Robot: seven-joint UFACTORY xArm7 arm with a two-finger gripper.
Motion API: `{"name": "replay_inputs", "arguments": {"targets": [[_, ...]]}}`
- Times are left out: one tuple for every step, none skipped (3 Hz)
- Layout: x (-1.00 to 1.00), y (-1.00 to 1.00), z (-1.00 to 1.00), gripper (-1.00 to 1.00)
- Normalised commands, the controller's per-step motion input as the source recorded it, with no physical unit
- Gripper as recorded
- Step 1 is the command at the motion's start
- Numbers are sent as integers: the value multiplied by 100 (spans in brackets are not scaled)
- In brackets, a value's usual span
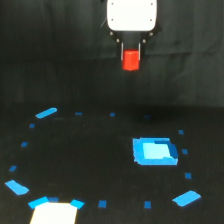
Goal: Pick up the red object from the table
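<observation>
Exterior view, gripper [131,55] clamped on stubby matte red object [131,60], above black matte table [75,150], flat blue square piece [155,151]

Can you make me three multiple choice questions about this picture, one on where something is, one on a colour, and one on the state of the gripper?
1. Where is the red object?
A. Lying on the table beside the blue square piece
B. Up between the gripper's fingers, above the table
C. On the white patch at the bottom edge

2. What colour is the flat square piece on the table?
A. Blue
B. Green
C. Yellow

3. What state is the gripper in?
A. Open and empty
B. Out of view
C. Shut on the red object

Answers:
1. B, since the red block hangs between the two thin fingers, well above the black surface.
2. A, since the piece toward the exterior view's right is bright blue.
3. C, since the fingers flank the block on both sides and it sits off the table.
</observation>
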Motion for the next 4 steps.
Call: {"name": "replay_inputs", "arguments": {"targets": [[-11, -7, 55, -100], [-18, 7, 42, -100], [6, 27, 8, -100], [6, -6, 34, -100]]}}
